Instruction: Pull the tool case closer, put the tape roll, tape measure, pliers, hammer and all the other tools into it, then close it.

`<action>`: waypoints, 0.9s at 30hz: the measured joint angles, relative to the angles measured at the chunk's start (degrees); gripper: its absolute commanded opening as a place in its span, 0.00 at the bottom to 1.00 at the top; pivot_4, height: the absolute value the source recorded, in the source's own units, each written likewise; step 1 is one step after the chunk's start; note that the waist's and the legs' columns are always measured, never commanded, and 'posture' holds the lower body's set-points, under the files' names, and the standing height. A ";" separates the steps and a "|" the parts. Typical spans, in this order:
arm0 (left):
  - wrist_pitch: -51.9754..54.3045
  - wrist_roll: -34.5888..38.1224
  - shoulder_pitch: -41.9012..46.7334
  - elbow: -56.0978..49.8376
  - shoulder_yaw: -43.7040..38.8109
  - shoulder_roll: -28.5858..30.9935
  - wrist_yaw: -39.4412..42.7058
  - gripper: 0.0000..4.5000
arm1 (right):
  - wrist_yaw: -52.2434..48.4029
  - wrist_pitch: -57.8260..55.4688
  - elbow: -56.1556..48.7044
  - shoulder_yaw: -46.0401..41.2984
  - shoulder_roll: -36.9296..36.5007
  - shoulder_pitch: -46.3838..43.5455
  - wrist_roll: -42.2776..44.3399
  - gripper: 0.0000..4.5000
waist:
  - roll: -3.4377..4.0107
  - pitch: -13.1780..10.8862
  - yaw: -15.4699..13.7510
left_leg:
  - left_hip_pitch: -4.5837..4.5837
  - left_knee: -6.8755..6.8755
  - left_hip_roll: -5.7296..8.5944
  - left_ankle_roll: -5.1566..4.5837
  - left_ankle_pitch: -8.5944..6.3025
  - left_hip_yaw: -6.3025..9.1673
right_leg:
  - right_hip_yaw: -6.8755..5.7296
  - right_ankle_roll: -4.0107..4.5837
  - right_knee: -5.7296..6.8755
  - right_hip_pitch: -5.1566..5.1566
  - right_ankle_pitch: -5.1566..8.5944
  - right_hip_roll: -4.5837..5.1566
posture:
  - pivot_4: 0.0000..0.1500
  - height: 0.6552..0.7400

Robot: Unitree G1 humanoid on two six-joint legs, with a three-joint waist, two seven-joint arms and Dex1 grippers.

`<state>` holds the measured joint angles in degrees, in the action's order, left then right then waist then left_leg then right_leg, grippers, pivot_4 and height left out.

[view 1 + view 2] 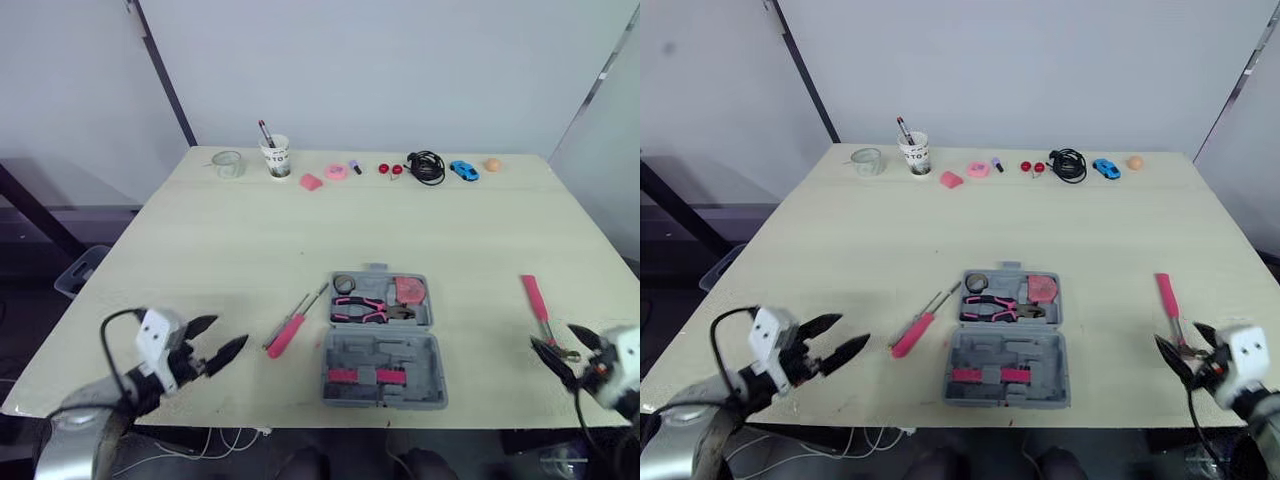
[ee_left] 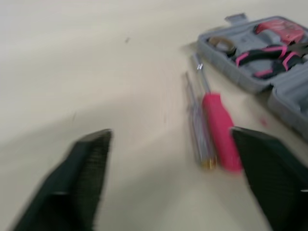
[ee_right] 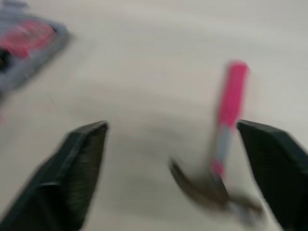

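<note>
Left eye view: tool case (image 1: 385, 352) open (grey); left gripper (image 1: 230, 332), right gripper (image 1: 553, 337) spread empty.

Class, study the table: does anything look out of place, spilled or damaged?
Nothing spilled or damaged. Two screwdrivers lie loose left of the open tool case, and the hammer lies loose to its right.

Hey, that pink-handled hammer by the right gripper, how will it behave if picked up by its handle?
The hammer is likely rigid and head-heavy: a metal head on a slim pink handle, so gripped at the handle's far end it would probably droop head-down. Lying flat on the table, it seems unlikely to roll.
</note>
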<state>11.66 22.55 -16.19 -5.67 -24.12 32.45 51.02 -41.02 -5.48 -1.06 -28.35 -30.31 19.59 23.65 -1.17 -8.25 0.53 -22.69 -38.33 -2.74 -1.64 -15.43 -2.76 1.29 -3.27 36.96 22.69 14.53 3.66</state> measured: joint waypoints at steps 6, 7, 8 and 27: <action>-2.85 0.69 -6.67 -0.10 -2.48 -1.67 -0.19 0.99 | -1.16 2.58 1.68 -5.55 1.29 5.21 2.88 1.00 | -0.09 0.09 0.08 | 0.08 -0.01 -0.09 0.01 0.00 0.00 | 0.00 0.02 0.00 0.01 0.01 0.01 | 1.00 1.00; -3.59 1.03 -7.65 -0.08 -3.02 -1.94 -0.22 0.99 | -1.39 3.35 2.43 -6.31 1.58 6.27 3.39 1.00 | -0.09 0.10 0.06 | 0.07 0.00 -0.12 0.01 -0.01 0.00 | 0.00 0.02 -0.01 0.00 0.01 0.02 | 1.00 1.00; -3.84 1.34 -8.10 -0.08 -3.37 -2.09 -0.22 0.99 | -1.53 3.62 2.76 -6.47 1.65 6.76 3.51 1.00 | -0.08 0.10 0.07 | 0.07 0.00 -0.14 0.01 -0.01 -0.02 | 0.01 0.02 -0.02 0.01 0.01 0.04 | 1.00 1.00; -1.28 1.67 -5.11 -1.95 -1.96 0.04 -3.34 0.99 | -8.95 6.87 2.61 -4.50 -0.03 6.81 5.86 1.00 | 0.07 0.14 0.06 | 0.06 0.01 -0.19 0.01 -0.01 -0.02 | -0.02 0.03 -0.05 0.01 0.01 0.07 | 1.00 1.00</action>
<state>10.38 24.22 -21.30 -7.63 -26.08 32.49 47.68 -49.98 1.39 1.55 -32.85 -30.35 26.40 29.51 -1.09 -8.11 0.59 -22.62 -38.32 -2.92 -1.63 -15.44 -2.78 1.27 -3.23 36.91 22.70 14.54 3.74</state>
